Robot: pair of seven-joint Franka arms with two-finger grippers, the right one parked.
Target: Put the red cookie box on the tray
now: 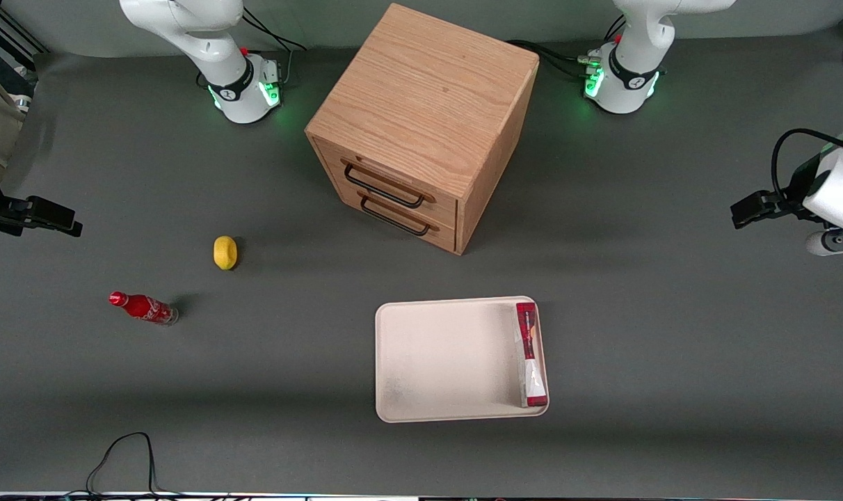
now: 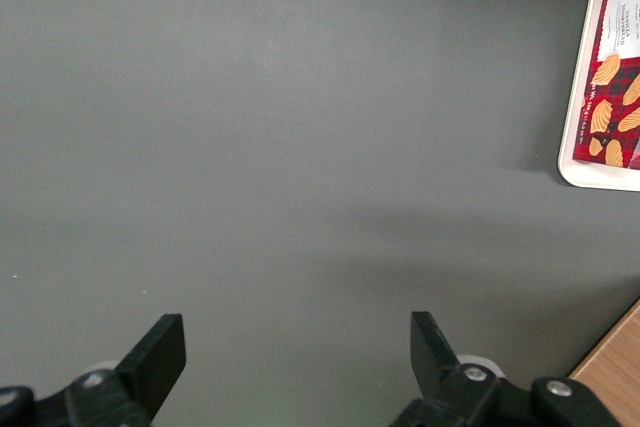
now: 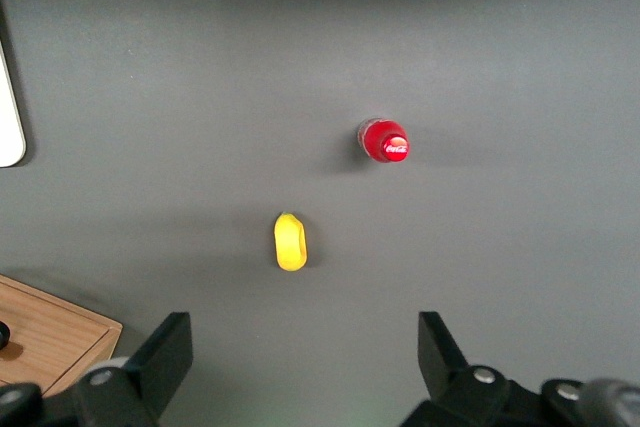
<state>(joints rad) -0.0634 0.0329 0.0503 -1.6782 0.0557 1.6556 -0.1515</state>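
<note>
The red cookie box (image 1: 531, 355) stands on its long narrow side in the cream-white tray (image 1: 442, 362), along the tray's edge toward the working arm's end, its white panel end nearest the front camera. The left wrist view shows part of the box (image 2: 615, 77) with cookie pictures inside the tray's rim (image 2: 580, 97). My left gripper (image 1: 740, 212) hovers over bare table well away from the tray, toward the working arm's end and farther from the front camera. The gripper (image 2: 295, 332) is open, and only grey table shows between its fingers.
A wooden two-drawer cabinet (image 1: 421, 125) stands farther from the front camera than the tray; its corner (image 2: 615, 367) shows in the left wrist view. A yellow lemon (image 1: 225, 252) and a small red soda bottle (image 1: 143, 307) lie toward the parked arm's end. A black cable (image 1: 122, 459) loops at the table's front edge.
</note>
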